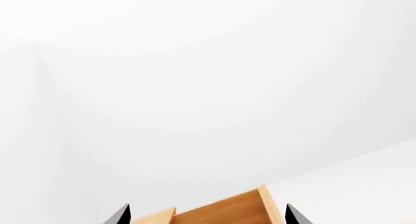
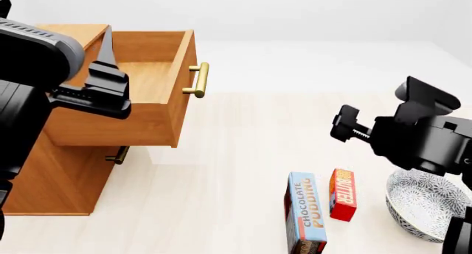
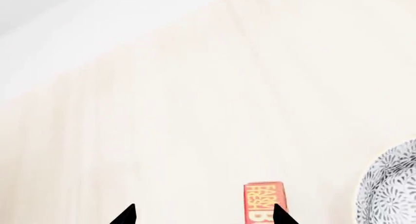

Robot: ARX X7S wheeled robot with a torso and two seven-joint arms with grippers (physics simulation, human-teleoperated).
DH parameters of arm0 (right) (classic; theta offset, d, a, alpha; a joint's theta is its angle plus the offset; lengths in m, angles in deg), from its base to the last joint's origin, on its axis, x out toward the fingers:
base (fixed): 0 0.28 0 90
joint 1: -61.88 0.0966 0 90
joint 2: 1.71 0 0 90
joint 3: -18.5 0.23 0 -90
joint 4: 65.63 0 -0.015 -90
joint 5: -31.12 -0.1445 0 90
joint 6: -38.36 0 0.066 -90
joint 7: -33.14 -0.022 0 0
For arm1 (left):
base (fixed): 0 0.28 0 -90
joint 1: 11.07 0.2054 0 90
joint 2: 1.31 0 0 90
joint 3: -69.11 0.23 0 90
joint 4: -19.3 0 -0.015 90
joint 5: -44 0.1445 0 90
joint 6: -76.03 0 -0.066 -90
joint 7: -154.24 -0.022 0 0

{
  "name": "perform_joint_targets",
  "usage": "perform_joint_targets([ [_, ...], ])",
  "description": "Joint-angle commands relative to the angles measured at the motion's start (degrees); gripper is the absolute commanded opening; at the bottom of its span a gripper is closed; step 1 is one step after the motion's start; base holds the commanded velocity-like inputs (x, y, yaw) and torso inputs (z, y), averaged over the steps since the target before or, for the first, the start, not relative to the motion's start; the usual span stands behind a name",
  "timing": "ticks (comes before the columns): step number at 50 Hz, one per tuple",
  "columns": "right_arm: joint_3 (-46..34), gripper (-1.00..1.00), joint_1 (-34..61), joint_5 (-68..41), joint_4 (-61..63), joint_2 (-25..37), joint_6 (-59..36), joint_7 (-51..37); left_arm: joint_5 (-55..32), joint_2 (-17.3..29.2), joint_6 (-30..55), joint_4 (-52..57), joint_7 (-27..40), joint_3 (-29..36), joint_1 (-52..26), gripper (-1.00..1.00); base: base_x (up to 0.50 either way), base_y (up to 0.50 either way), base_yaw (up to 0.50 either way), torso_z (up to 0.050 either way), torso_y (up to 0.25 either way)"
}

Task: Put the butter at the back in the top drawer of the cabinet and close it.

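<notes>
From the head camera I have the cabinet (image 2: 66, 176) at about nine o'clock, with the top drawer (image 2: 140, 88) pulled well out, its brass handle (image 2: 199, 80) facing toward three o'clock and its wooden floor bare where I can see it. My left gripper (image 2: 107, 72) hangs over the near side wall of that drawer; in its wrist camera the two dark fingertips (image 1: 120, 215) stand well apart with the drawer's wooden edge showing between them, gripping nothing. A second brass handle (image 2: 116, 154) peeks out below the open drawer. The butter (image 2: 343, 194) lies flat on the pale table (image 2: 236, 171) at about five o'clock, just beside the longer chocolate pudding box (image 2: 306, 215), the two running roughly parallel with a narrow gap between them. A patterned bowl (image 2: 424, 204) sits further toward four o'clock, partly behind my right arm. My right gripper (image 2: 346, 127) hovers above the table, beyond the butter and clear of it; its wrist camera shows the fingertips (image 3: 126, 215) spread apart, with one end of the butter just inside one tip.
</notes>
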Motion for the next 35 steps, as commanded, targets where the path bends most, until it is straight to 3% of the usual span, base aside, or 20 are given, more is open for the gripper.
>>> perform_joint_targets([
  [1,-2.86,1.0,3.53,1.77,-4.33,0.82,-0.55,0.65,0.45,0.4,-0.22,0.08,-0.23,0.08,0.78,1.0,0.0,0.0,0.0,0.0,0.0],
  [35,-15.3,1.0,7.49,15.45,-10.94,-0.72,5.2,10.44,5.75,0.52,-2.04,-1.23,-4.34,0.44,5.09,1.0,0.0,0.0,0.0,0.0,0.0],
])
